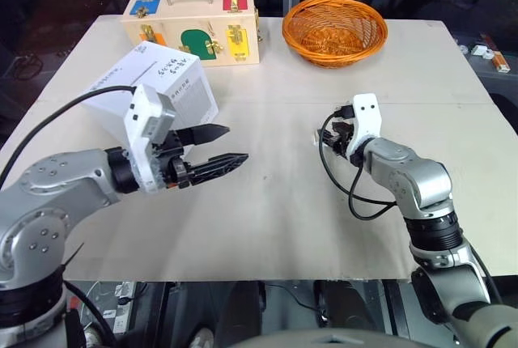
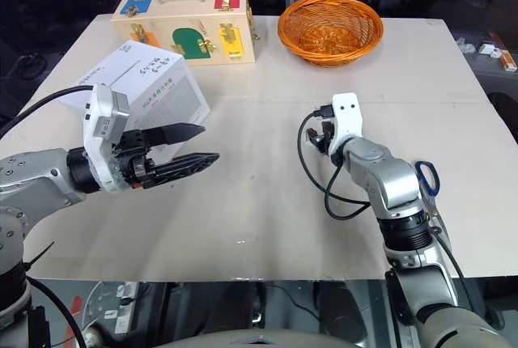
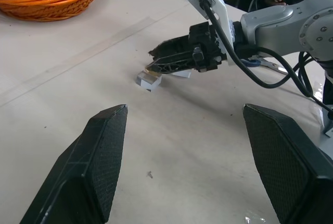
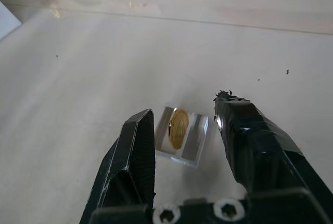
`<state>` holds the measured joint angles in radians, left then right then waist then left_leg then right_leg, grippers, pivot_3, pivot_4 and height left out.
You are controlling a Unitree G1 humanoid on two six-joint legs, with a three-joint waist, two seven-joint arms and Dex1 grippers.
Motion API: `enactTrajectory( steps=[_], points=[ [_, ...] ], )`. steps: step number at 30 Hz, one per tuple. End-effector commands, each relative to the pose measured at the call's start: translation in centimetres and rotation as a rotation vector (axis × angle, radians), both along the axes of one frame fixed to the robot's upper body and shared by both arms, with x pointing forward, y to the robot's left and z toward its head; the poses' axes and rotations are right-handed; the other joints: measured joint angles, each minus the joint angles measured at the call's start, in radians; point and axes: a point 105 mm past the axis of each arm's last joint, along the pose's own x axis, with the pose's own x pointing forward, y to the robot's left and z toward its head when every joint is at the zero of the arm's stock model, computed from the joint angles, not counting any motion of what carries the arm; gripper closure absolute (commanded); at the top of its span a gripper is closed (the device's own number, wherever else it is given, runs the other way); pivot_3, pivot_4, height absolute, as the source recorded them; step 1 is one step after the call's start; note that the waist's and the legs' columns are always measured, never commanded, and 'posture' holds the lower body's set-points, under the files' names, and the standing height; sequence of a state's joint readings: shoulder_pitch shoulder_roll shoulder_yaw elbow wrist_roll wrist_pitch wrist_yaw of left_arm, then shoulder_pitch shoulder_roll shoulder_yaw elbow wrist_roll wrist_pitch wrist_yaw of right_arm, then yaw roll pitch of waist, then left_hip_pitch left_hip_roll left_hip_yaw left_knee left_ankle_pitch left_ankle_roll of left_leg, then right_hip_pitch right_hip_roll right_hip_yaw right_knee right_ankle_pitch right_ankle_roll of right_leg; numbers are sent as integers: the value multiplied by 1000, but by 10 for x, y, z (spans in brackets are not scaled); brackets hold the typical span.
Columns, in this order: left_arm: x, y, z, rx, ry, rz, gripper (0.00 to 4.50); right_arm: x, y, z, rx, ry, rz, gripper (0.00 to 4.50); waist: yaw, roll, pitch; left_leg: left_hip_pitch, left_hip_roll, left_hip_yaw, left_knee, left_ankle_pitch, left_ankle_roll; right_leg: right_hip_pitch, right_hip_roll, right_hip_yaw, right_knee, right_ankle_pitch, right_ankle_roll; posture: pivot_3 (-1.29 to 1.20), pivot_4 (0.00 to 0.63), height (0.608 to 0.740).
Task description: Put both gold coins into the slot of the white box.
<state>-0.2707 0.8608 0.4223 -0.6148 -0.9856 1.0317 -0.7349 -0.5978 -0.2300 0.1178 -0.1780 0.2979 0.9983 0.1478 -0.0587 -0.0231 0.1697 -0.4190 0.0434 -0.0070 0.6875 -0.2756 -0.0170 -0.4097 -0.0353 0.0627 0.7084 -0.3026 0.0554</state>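
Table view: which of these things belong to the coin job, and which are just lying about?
Part of the job:
gold coin, in a clear block between the fingers of the right gripper
white box
left gripper, open and empty

Just lying about:
wooden latch box
orange basket
blue-handled scissors

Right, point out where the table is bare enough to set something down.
Bare: the middle of the table, between the left gripper and right gripper, and the near edge. Crowded: the far edge with the wooden box and basket, and the left side by the white box.
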Motion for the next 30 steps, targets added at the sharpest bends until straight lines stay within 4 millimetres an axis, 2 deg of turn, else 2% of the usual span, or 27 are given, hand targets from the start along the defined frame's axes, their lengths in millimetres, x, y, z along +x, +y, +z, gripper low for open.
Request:
enactTrajectory(
  steps=[1, 2, 3, 21, 25, 30],
  points=[
    [-2, 0, 6, -3, -28, -8, 903, -2, 4, 15, 16, -47, 19, 2945, 0, 0, 0, 0, 0, 0, 0, 0, 0, 0, 0, 0, 0, 0, 0, 0, 150, 726],
    [-3, 0, 6, -2, -27, -9, 903, -2, 5, 15, 14, -46, 20, 3117, 0, 0, 0, 0, 0, 0, 0, 0, 0, 0, 0, 0, 0, 0, 0, 0, 150, 726],
    [-3, 0, 6, -1, -25, -9, 903, -2, 5, 15, 13, -46, 19, 3527, 0, 0, 0, 0, 0, 0, 0, 0, 0, 0, 0, 0, 0, 0, 0, 0, 150, 726],
    [-6, 1, 7, -4, -15, -14, 903, -1, 6, 13, 10, -36, 20, 3527, 0, 0, 0, 0, 0, 0, -1, 0, 0, 0, 0, 0, -1, 0, 0, 0, 150, 726],
    [-5, 4, 8, -1, -15, -12, 903, -1, 5, 12, 13, -30, 13, 4475, 0, 0, 0, 0, 0, 0, -1, 0, 0, 0, 0, 0, -1, 0, 0, 0, 150, 726],
    [-5, 4, 8, -5, -13, -12, 903, -2, 3, 15, 15, -33, 13, 4475, 0, 0, 0, 0, 0, 0, -1, 0, 0, 0, 0, 0, -1, 0, 0, 0, 150, 726]
  ],
)
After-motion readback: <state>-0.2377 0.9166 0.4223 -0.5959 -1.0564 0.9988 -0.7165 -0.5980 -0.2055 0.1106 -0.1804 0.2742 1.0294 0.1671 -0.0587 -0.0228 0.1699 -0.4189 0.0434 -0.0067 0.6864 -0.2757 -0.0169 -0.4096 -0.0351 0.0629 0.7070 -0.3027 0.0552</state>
